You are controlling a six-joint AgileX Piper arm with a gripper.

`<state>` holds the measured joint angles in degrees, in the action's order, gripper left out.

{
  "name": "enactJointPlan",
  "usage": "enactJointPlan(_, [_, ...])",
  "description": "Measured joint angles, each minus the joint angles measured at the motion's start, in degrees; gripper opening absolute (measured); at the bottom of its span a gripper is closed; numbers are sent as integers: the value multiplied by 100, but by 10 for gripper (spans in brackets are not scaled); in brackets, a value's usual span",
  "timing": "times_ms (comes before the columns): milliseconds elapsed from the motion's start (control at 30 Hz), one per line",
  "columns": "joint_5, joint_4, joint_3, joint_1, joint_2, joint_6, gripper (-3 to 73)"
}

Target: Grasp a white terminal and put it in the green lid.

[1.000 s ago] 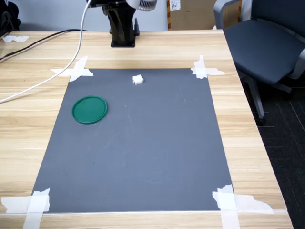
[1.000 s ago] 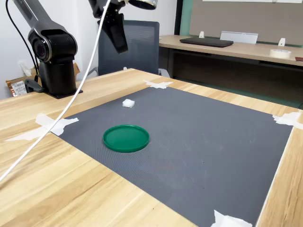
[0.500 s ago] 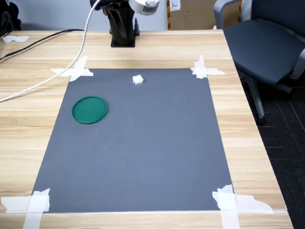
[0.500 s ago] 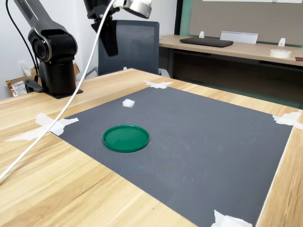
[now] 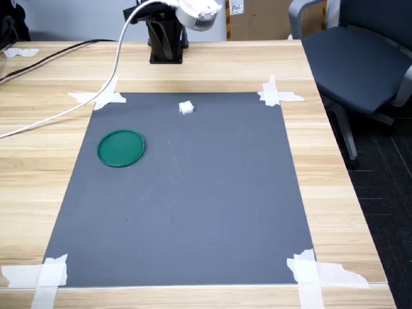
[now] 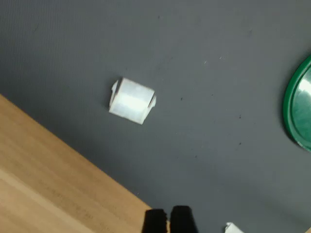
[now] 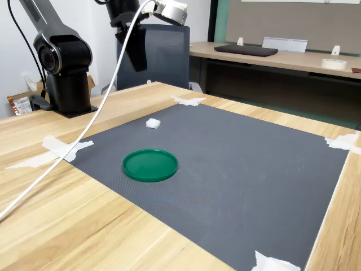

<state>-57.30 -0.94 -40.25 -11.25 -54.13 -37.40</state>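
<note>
- Change from the earlier frames: in the second exterior view the claw (image 7: 137, 56) has barely shifted sideways and sits slightly lower; in the first exterior view the round white camera housing (image 5: 200, 13) has shifted rightward and downward. The white terminal and green lid have not moved.
- Arm pose: the arm base (image 7: 66, 68) stands on the tabletop (image 7: 67, 220) beyond the far edge of the grey mat (image 7: 237, 169). The claw hangs high above that edge, pointing down, clear of all objects. A white cable (image 7: 84, 132) trails from the wrist across the tabletop.
- Claw state: in the wrist view the two dark fingertips (image 6: 181, 219) appear almost together, holding nothing.
- White terminal (image 5: 186, 107): a small blocky white piece resting on the mat near its far edge.
- Green lid (image 5: 121, 148): a flat round dark-green disc with a low rim, lying on the mat, well apart from the terminal, toward the first exterior view's left.
</note>
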Motion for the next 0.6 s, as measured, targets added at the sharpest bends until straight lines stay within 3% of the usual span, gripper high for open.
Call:
enactJointPlan(300, [-213, -362, -348, 0, -455, -700, 19])
enactJointPlan(433, [-300, -439, -626, 0, -634, -892, 126])
enactJointPlan(600, [-140, -494, -690, 0, -723, -911, 347])
